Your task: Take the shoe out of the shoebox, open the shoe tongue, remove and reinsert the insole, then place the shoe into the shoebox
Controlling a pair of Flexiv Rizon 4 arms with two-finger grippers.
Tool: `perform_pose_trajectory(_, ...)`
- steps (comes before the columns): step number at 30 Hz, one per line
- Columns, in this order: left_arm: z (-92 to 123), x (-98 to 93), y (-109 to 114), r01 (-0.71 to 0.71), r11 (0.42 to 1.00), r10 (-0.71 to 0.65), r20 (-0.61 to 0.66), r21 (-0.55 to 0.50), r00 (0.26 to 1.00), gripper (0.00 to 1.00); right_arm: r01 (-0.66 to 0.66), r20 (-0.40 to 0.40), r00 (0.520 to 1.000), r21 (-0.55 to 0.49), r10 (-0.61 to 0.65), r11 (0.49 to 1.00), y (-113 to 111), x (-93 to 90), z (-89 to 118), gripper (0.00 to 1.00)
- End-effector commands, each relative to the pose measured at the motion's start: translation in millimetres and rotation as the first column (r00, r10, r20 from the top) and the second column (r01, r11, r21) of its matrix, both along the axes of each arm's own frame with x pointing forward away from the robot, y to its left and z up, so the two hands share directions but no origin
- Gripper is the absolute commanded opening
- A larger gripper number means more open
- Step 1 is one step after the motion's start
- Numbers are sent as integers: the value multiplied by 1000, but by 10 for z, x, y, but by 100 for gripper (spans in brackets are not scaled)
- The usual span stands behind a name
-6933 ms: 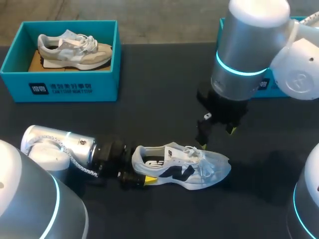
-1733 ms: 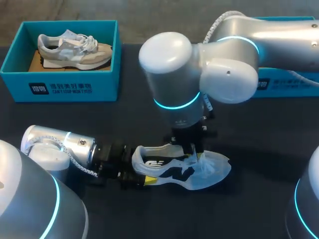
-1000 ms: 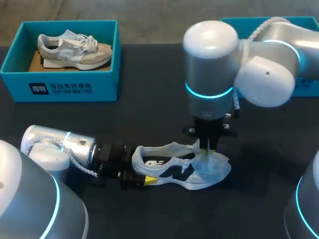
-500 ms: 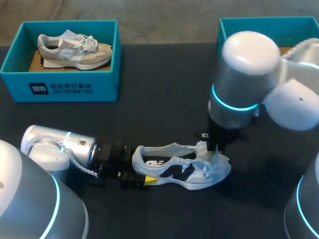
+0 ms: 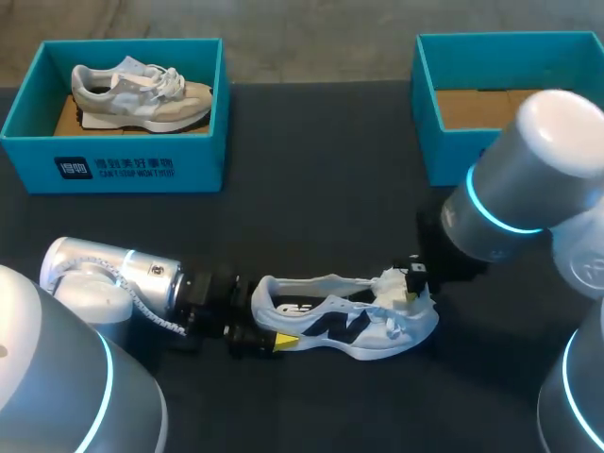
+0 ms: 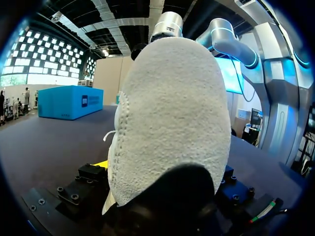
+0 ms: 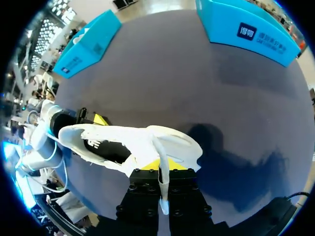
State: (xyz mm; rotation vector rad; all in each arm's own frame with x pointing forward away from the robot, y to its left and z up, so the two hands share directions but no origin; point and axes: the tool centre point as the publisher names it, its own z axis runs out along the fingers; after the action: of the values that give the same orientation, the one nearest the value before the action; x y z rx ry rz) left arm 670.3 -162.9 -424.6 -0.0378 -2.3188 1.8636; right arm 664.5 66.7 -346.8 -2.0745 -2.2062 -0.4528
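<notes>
Dark matte surface (image 5: 311, 198) carries all items. Nearest, left fingers (image 5: 281, 342) are clenched on the heel of the white mesh sneaker with navy side marking (image 5: 330, 326), which lies near centre. At its toe end, right fingers (image 7: 173, 165) pinch the tongue (image 7: 162, 187). The right arm has swung from above the shoe to its toe side, drawing the tongue forward. Assessment: opening nearly done, insole removal next. Beyond, the empty teal cardboard shoebox (image 5: 448, 156) stands far right, and a second teal shoebox holding a grey sneaker (image 5: 28, 165) stands far left.
</notes>
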Motion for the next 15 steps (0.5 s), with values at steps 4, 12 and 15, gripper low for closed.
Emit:
perform_pose_trajectory(4, -40, -13, 32, 0, 1000, 0, 0, 0, 1000, 0, -108, 24, 993, 555, 114, 825, -165, -56, -29, 7)
perform_pose_trajectory(12, -40, -13, 32, 0, 1000, 0, 0, 0, 1000, 0, -117, 41, 993, 588, 115, 800, -169, -126, -58, 24)
perform_pose_trajectory(15, -40, -13, 32, 0, 1000, 0, 0, 0, 1000, 0, -120, 50, 992, 575, 112, 809, -137, -166, 4, 72)
